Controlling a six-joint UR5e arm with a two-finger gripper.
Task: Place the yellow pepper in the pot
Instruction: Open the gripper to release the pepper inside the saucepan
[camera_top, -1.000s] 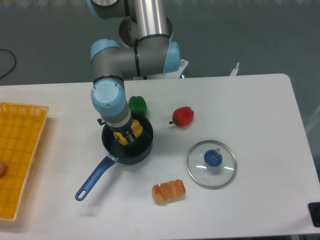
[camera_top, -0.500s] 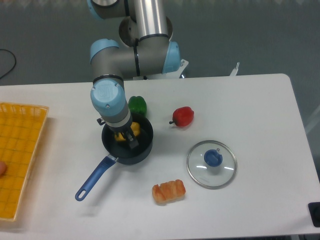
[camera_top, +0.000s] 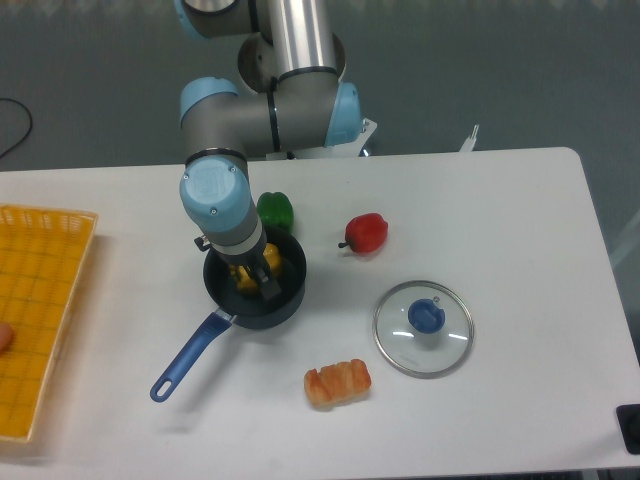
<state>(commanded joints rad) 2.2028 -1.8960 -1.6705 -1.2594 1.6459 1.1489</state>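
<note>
Since a second ago the hand has risen slightly; the yellow pepper lies inside the pot, near its centre. Whether the fingers grip it is unclear; placement looks nearly complete.

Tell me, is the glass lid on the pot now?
No, the glass lid lies flat on the table, apart, to the right of the pot.

You see the yellow pepper sitting lower in the pot, left of frame centre, than a second ago, more of it hidden behind the pincer, which has risen slightly.
</note>
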